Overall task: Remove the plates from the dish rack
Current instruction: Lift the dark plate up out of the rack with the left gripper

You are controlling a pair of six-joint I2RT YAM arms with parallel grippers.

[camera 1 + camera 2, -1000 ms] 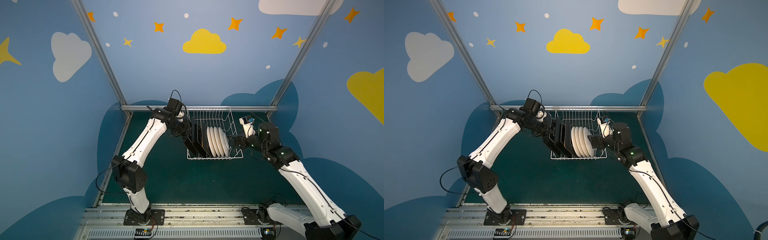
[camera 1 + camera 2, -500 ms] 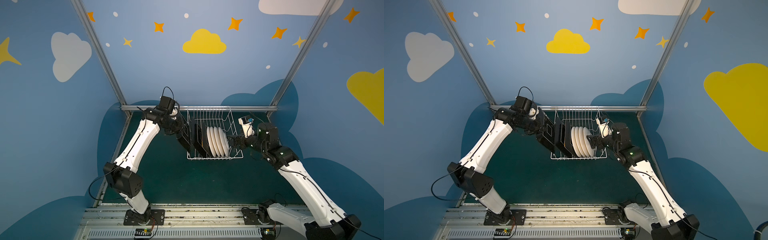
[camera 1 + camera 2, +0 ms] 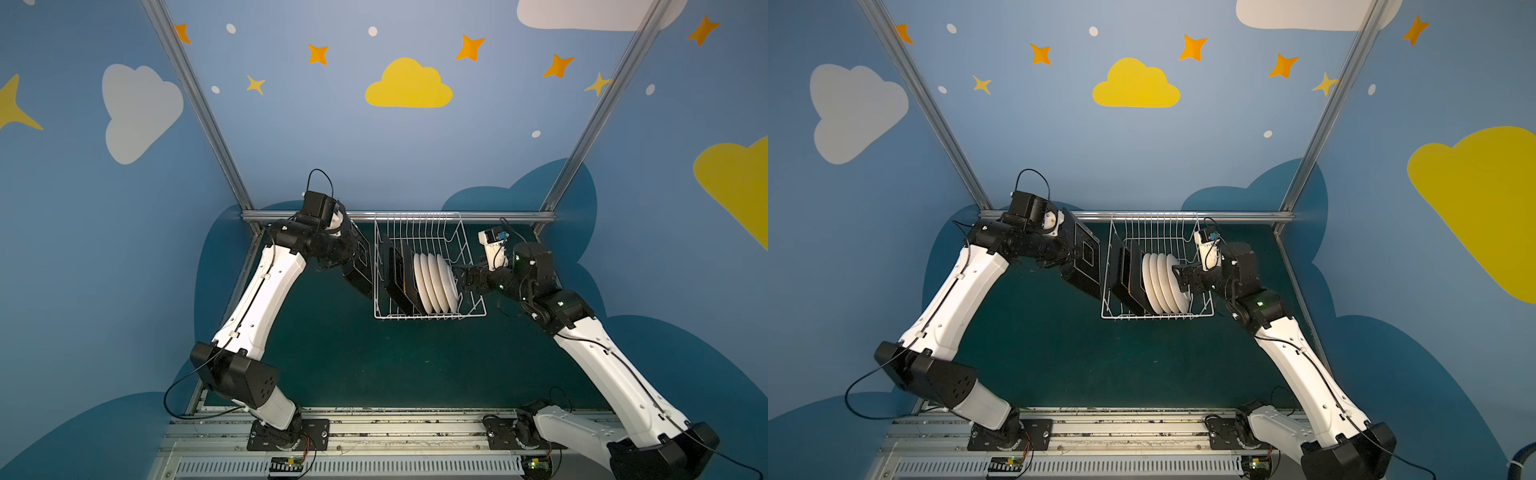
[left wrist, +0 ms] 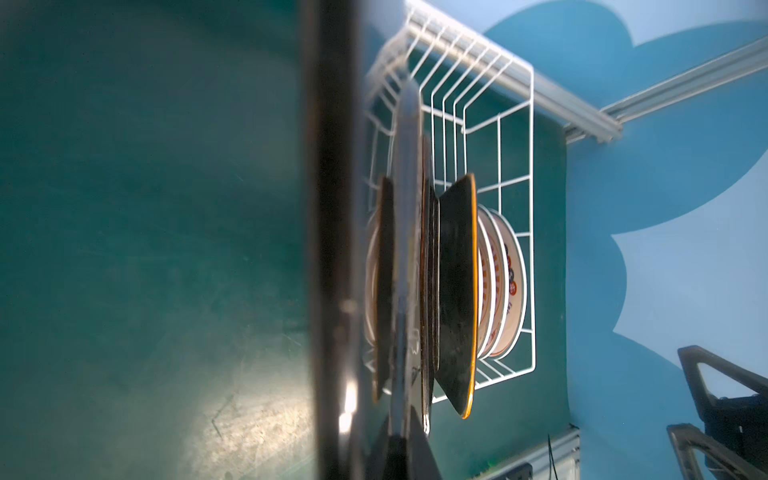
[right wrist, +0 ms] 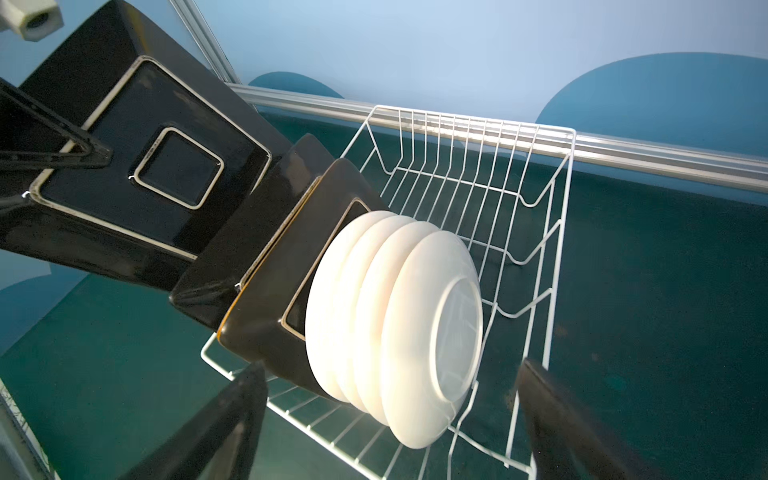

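Since a second ago our left gripper has swung away from the dish rack, taking a black square plate with it. That plate stood at the rack's left end. Now it hangs tilted in the air just outside the left wall, apparently clear of the wires in both top views. The gripper is pinching the plate by its edge, and the right wrist view shows one finger lying across its black back. Our right arm has hardly shifted. The right gripper is spread wide just beside the outermost of the round white plates and is not closed on anything.

We judge the task barely begun. One plate of seven is out of the rack but not yet set down, and no plate lies on the desk. Six remain standing in the tines: two more square black plates at the left of the row, then the four round ones packed close beside them. Each still has to be lifted out and put down.
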